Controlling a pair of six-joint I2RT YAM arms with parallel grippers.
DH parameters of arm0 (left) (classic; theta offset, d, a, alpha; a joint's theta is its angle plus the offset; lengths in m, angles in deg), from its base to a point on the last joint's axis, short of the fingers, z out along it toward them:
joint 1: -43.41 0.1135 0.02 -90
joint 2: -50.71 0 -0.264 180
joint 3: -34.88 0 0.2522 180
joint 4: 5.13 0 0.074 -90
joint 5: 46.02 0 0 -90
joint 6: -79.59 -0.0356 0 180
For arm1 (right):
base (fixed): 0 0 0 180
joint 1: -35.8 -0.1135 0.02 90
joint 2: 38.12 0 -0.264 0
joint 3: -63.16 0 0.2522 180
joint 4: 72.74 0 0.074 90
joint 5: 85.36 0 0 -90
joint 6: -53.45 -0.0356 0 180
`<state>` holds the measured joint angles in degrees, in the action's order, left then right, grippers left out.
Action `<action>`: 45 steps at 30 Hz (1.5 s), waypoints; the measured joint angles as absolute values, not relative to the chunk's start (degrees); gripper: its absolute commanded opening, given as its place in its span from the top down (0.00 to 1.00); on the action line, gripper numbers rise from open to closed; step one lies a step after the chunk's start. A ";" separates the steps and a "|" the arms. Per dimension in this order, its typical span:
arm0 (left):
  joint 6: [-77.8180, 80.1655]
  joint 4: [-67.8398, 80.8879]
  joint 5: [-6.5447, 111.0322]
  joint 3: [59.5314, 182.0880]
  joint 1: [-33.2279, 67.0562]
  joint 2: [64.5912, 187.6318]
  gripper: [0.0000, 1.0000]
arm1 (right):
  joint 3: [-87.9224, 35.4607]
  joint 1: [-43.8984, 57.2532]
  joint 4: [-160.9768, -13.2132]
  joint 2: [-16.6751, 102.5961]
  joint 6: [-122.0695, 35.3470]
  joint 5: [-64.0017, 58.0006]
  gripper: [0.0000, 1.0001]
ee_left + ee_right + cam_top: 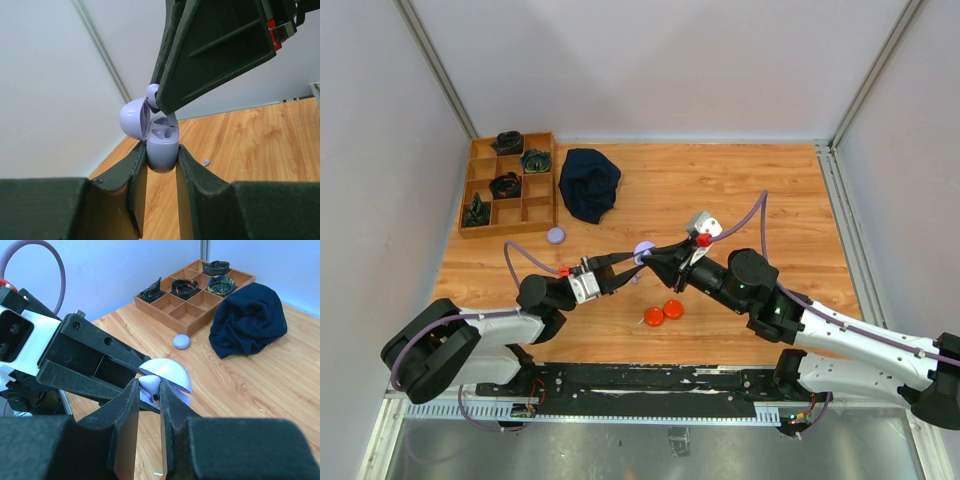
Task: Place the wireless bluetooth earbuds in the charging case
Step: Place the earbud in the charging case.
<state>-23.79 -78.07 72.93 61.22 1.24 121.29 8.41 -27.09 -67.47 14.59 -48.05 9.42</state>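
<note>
While left end effector point(630, 262) clamps the case point(162, 148), right end effector point(650, 257) pinches earbud point(149, 384) above it.

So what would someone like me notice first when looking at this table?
Probably the two arms tip to tip mid-table: the left arm's fingers clamp an open lavender charging case, and the right arm's fingers hold a tiny lavender earbud right at its opening. After that, the dark blue cloth at the far side beside a wooden tray, and two orange discs lying near the middle of the table.
</note>
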 measured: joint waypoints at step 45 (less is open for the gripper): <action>-21.39 -74.16 73.35 62.66 1.24 121.23 1.00 | 6.88 -27.11 -71.10 15.99 -39.55 8.15 0.46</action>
<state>-21.39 -74.16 73.35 62.66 1.24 121.23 6.88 -27.11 -71.10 15.99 -39.55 8.15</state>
